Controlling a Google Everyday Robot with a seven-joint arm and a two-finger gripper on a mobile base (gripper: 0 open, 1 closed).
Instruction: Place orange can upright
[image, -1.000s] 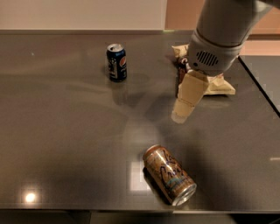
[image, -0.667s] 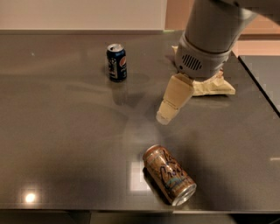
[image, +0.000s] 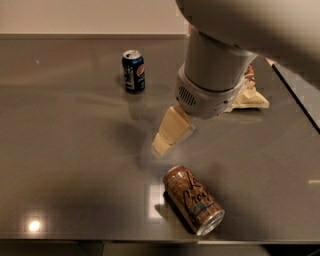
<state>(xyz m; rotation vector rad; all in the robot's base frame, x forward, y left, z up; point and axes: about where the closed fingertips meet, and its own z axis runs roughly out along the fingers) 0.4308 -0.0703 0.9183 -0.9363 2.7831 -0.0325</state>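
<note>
The grey table (image: 60, 150) carries everything. The gripper (image: 161, 145) hovers just behind the orange can (image: 194, 200), apart from it; whether spread or pressed together, I cannot tell. That can lies on its side. A Pepsi can (image: 133, 71) stands well behind it.

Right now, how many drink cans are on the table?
2. The orange-bronze metallic can lies on its side near the front edge; the dark blue Pepsi can stands upright at the back. The gripper hovers between them; the arm may hide others.
</note>
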